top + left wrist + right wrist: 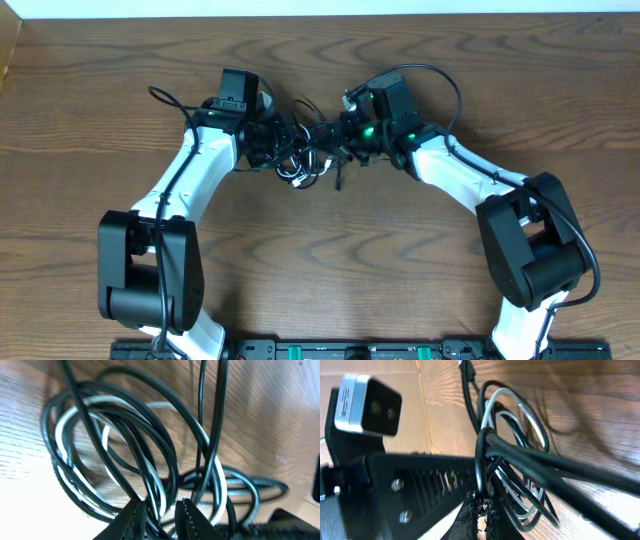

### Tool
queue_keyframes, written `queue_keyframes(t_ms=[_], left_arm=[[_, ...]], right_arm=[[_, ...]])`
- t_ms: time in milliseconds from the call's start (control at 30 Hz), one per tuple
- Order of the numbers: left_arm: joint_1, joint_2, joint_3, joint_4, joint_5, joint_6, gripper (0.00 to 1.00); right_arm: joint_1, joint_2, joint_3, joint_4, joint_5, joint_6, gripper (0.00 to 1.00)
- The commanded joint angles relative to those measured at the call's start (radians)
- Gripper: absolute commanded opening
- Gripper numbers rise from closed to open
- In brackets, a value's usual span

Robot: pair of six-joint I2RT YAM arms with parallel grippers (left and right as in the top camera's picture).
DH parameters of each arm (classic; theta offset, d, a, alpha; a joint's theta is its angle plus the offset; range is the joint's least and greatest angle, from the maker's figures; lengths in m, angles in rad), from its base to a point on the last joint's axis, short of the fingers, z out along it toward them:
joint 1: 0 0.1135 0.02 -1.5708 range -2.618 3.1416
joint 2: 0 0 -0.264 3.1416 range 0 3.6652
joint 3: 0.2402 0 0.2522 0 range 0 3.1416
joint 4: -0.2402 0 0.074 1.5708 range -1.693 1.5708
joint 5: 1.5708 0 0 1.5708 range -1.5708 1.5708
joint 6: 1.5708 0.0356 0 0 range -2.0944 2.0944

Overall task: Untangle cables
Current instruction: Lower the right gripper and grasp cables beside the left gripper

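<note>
Tangled thin black cord and thin white cord lie centre-rear on the brown wooden table, bare wood toward every edge; left gripper is closing around both, right gripper clenches black cord.

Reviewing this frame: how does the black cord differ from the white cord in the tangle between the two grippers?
The black cord is dark and shows many strands; the white cord is pale and shows fewer loops. Black strands ring the outside of the coil, while the white loops mostly lie within it. Both are thin and wound together into one bundle over the wooden table.
</note>
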Motion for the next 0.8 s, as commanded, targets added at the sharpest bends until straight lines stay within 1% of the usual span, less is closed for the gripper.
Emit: queue_keyframes(t_ms=[0,133,167,233,367,567,767], left_arm=[[0.002,0.013,-0.014,-0.002,-0.088,-0.018,0.24],[0.002,0.013,-0.024,-0.002,-0.156,-0.058,0.19],[0.002,0.013,-0.026,-0.002,-0.178,-0.065,0.13],[0.002,0.013,-0.031,-0.002,-0.210,-0.090,0.08],[0.002,0.013,-0.033,-0.001,-0.232,-0.110,0.08],[0.002,0.013,-0.033,-0.001,-0.232,-0.110,0.08],[0.002,0.013,-0.033,-0.001,-0.232,-0.110,0.08]], right_arm=[[0.025,0.004,0.018,0.003,-0.058,-0.092,0.01],[0.028,0.004,0.018,0.003,-0.063,-0.116,0.01],[0.028,0.004,0.018,0.003,-0.063,-0.119,0.01],[0.028,0.004,0.018,0.002,-0.065,-0.125,0.01],[0.028,0.004,0.018,-0.031,-0.056,-0.159,0.01],[0.028,0.004,0.018,-0.124,0.031,-0.161,0.01],[0.048,0.004,0.018,-0.165,0.129,-0.155,0.01]])
